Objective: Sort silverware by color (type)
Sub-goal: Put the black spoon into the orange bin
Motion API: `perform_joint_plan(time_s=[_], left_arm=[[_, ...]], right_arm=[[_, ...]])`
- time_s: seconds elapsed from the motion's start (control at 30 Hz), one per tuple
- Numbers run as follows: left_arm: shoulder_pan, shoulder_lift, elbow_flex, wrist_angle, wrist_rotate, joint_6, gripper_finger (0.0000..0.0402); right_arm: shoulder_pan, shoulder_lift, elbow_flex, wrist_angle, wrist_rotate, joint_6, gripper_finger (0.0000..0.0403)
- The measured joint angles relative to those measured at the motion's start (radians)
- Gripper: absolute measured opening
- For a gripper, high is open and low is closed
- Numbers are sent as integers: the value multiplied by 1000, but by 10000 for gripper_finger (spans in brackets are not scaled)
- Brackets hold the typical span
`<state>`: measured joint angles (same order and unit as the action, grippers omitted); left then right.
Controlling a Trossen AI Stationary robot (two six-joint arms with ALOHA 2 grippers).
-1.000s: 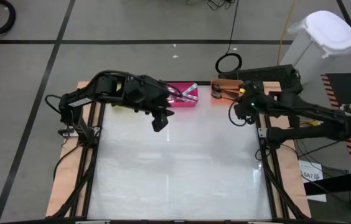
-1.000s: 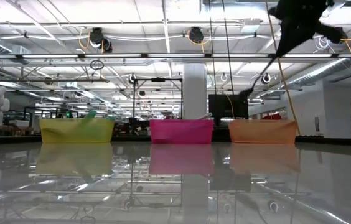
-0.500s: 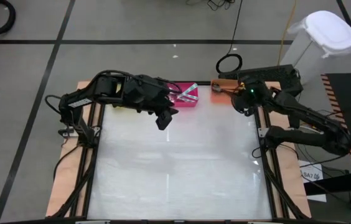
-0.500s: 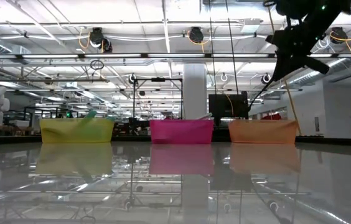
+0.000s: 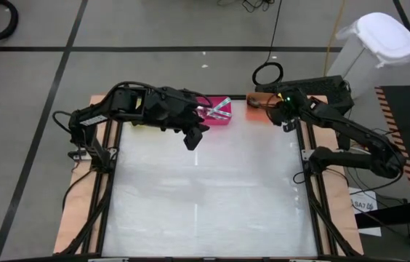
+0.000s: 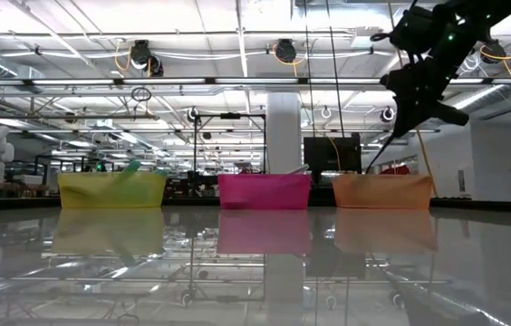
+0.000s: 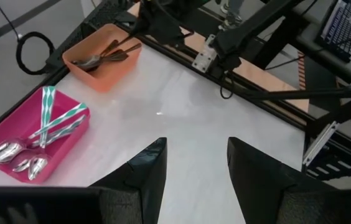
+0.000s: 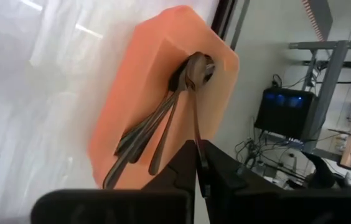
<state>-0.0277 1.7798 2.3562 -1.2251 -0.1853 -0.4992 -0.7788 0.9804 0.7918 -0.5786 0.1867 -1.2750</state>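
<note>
Seen from above, the white surface [image 5: 205,196] is bounded by a dark frame, with all three bins lined along its far edge, and the wide middle and near part offer open room for moving. The left gripper [image 5: 193,138] is held just in front of the pink bin [image 5: 216,120], in which teal-handled spoons [image 5: 219,109] are seen crossed; the right gripper [image 5: 283,109] is held over the orange bin [image 5: 257,109] at the far right corner. In the low view the yellow bin [image 6: 112,190], pink bin [image 6: 265,191] and orange bin [image 6: 383,191] are set in a row, well apart from one another, and the right gripper [image 6: 399,127] hangs above the orange one, a thin dark handle slanting down from it into the bin. In the left wrist view the left gripper's fingers [image 7: 144,174] are parted with nothing between them — the teal-handled spoons [image 7: 48,121] lie in the pink bin with their silver bowls together, and dark grey spoons [image 7: 104,55] lie in the orange bin [image 7: 101,59]. In the right wrist view the right gripper [image 8: 195,168] is pressed together on the handle of one dark spoon [image 8: 194,118], its bowl resting among the other dark grey spoons [image 8: 157,130] — all stacked inside the orange bin [image 8: 138,93]. No writing can be read.
</note>
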Motion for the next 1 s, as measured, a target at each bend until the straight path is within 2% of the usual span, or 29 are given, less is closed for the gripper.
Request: perform_joint_plan(time_s=[0.23,0.47,0.73,1.0], left_arm=[[0,0,0,-1,-1,12,168],[0,0,0,-1,-2,45,168],[-6,0,0,-1,-2,7,168],[-33,0,0,-1,-2,-28,168]], right_arm=[[0,17,0,17,0,35,20],[0,47,0,45,9,114,71],[-1,72,0,99,241,219,144],[-20,64,1,52,287,336,188]])
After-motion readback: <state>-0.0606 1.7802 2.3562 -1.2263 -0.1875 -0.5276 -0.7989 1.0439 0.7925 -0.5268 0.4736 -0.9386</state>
